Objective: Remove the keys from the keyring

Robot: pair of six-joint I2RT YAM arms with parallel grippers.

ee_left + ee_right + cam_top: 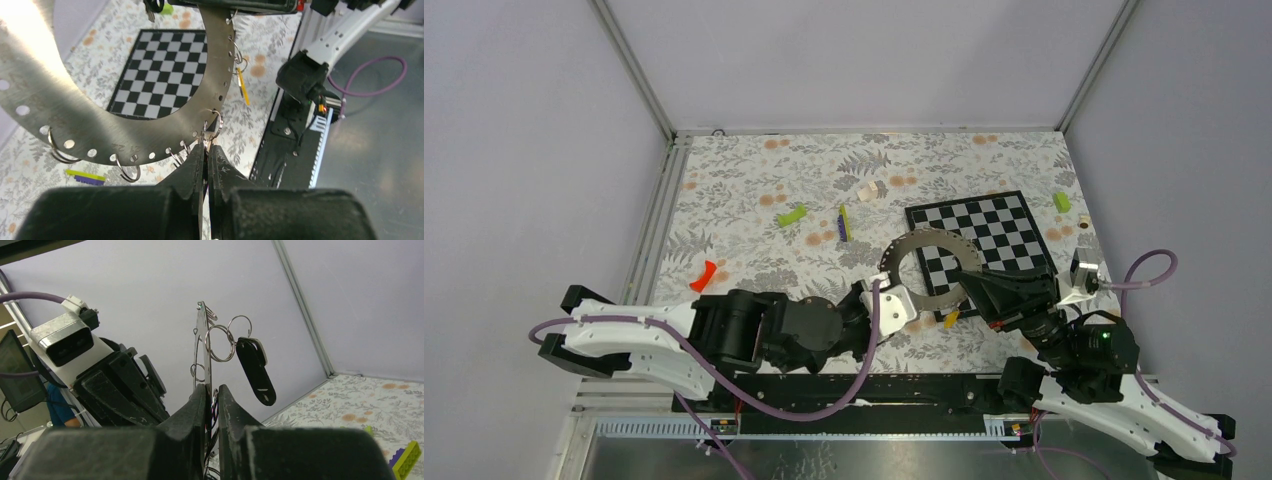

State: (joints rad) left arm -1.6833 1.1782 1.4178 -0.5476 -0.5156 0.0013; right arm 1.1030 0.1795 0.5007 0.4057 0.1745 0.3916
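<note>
Large flat silver metal hoop (924, 238) held edge-up over checkerboard mat's (1004, 225) near-left corner. Left gripper (206, 150), arm raised and outstretched, pinches its rim; right gripper (211, 390) clamps opposite. Black-headed key (256, 372) dangles.

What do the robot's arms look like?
The left arm and right arm have white shells and chunky black joints. A purple cable runs along each. The left gripper and right gripper have black tapered fingers. A green light glows on the right arm.
</note>
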